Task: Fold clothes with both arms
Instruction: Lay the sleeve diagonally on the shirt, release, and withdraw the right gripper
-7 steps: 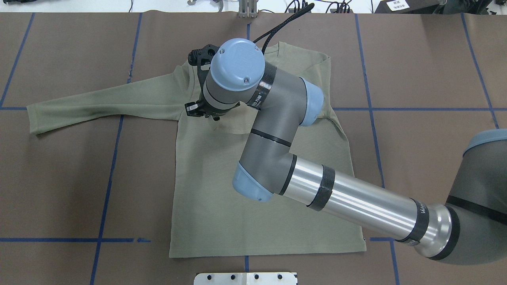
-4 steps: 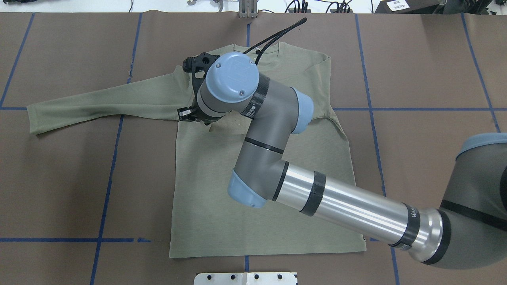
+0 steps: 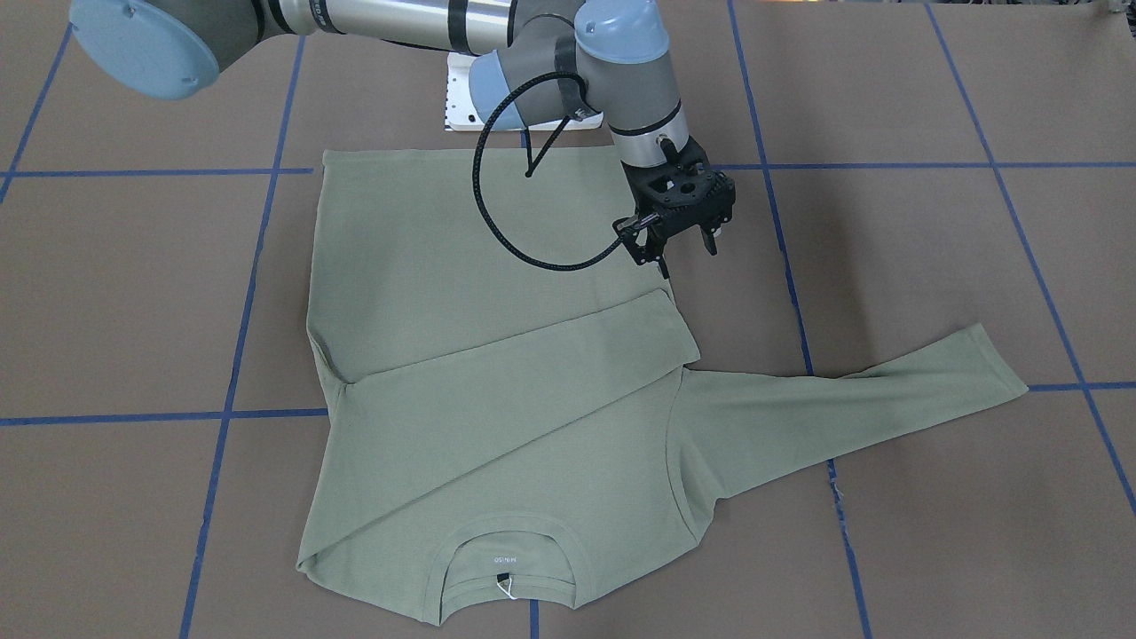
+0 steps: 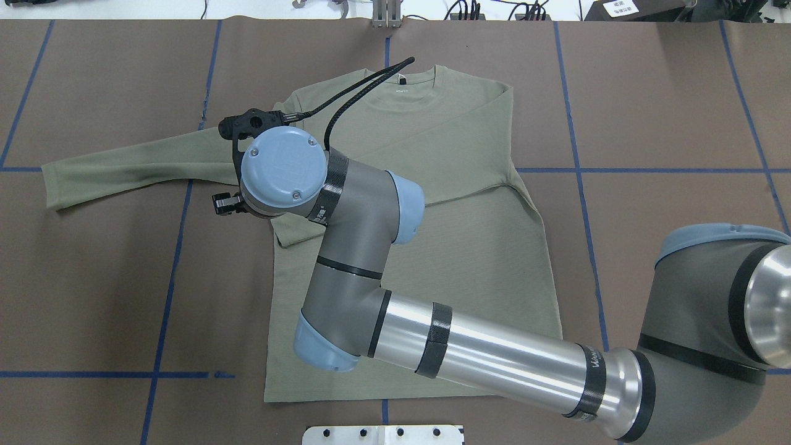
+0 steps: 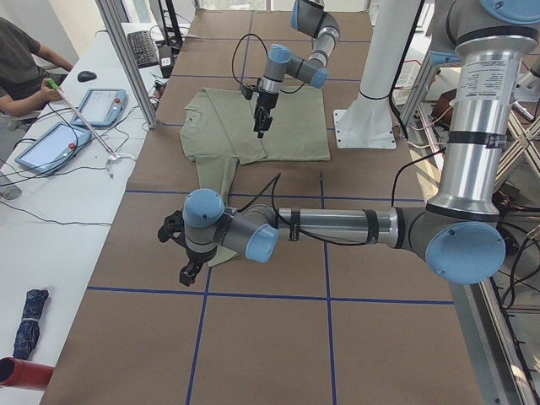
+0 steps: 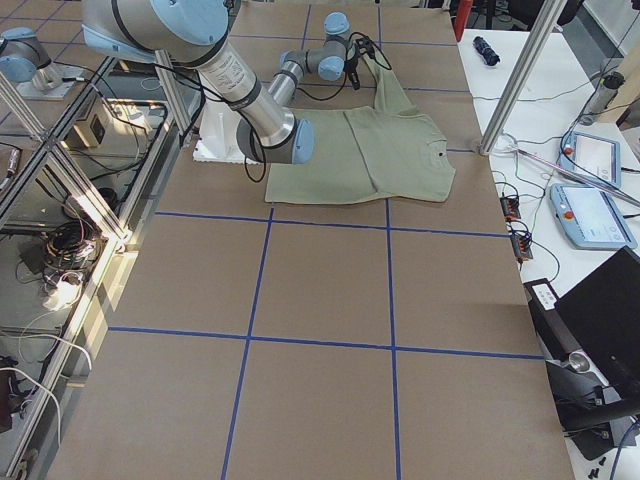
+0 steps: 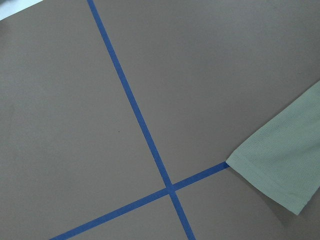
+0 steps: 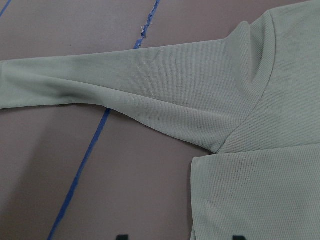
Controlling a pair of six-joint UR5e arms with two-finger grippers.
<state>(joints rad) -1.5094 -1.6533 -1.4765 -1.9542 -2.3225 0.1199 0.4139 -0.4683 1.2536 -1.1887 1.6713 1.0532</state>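
Observation:
The sage-green long-sleeved shirt (image 3: 444,248) lies flat on the brown table, collar away from the robot. One sleeve (image 3: 532,373) is folded slantwise across the body, its cuff at the shirt's side edge. The other sleeve (image 4: 136,164) lies stretched out to the overhead view's left. My right gripper (image 3: 688,257) hangs open and empty well above the table beside the shirt, close to that cuff and the armpit (image 8: 220,145). My left gripper (image 5: 184,272) shows only in the exterior left view, near the stretched sleeve's cuff (image 7: 285,165). I cannot tell whether it is open or shut.
Blue tape lines (image 4: 179,247) grid the brown table cover. The white pedestal plate (image 4: 383,434) sits at the shirt's hem on the robot's side. A side table with tablets (image 5: 101,105) and a seated operator (image 5: 21,59) lies beyond the collar end.
My right arm has swung left across the shirt, from over the chest to beside the stretched sleeve's armpit. The collar and the folded sleeve, hidden under the arm before, now show.

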